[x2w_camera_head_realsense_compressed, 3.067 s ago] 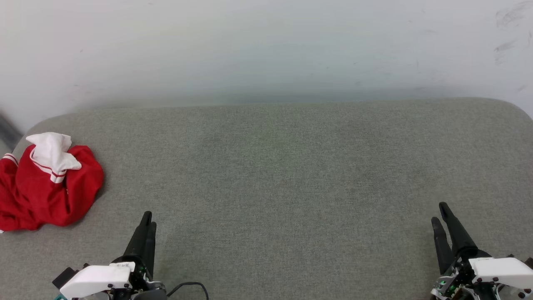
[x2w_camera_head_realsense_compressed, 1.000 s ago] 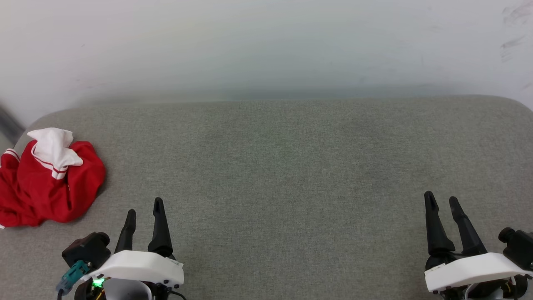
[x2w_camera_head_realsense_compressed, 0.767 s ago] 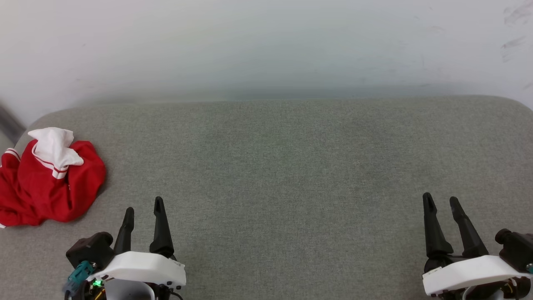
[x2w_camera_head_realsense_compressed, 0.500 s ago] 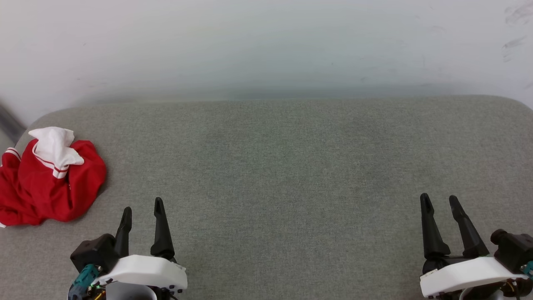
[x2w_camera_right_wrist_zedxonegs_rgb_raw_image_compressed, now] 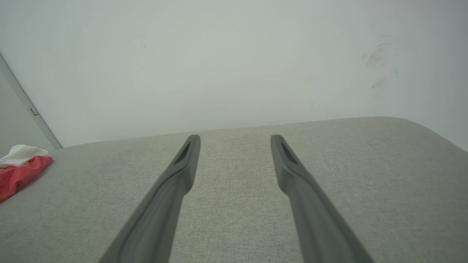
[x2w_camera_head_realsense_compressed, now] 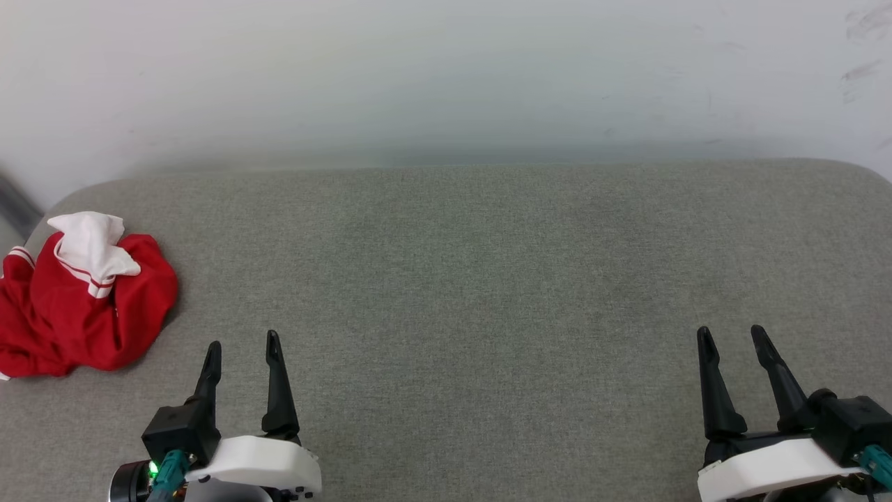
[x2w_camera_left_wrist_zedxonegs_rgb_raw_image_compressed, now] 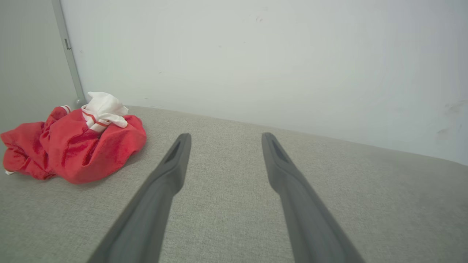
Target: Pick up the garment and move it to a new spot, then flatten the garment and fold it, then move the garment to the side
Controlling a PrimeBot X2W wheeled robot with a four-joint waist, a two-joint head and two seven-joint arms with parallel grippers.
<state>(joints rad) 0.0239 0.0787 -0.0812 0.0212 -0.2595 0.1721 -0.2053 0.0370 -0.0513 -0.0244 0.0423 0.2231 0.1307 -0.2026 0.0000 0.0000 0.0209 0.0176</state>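
The garment (x2w_camera_head_realsense_compressed: pixel 77 307) is a crumpled red heap with a white, red-striped sleeve on top, lying at the far left end of the grey padded surface (x2w_camera_head_realsense_compressed: pixel 474 279). It also appears in the left wrist view as the garment (x2w_camera_left_wrist_zedxonegs_rgb_raw_image_compressed: pixel 73 146) and at the left edge of the right wrist view as the garment (x2w_camera_right_wrist_zedxonegs_rgb_raw_image_compressed: pixel 20 170). My left gripper (x2w_camera_head_realsense_compressed: pixel 242 341) stands open at the lower left, right of the heap and apart from it, nothing between its fingers (x2w_camera_left_wrist_zedxonegs_rgb_raw_image_compressed: pixel 172 171). My right gripper (x2w_camera_head_realsense_compressed: pixel 732 333) stands open and empty at the lower right, its fingers (x2w_camera_right_wrist_zedxonegs_rgb_raw_image_compressed: pixel 182 164) above bare fabric.
A pale wall (x2w_camera_head_realsense_compressed: pixel 446 77) rises directly behind the padded surface. A grey vertical strip (x2w_camera_left_wrist_zedxonegs_rgb_raw_image_compressed: pixel 69 54) runs down the wall at the back left corner. The surface's rounded corners curve off at far left and far right.
Both grippers went from nearly edge-on to fingers spread flat and open, and rose slightly. The garment has not moved.
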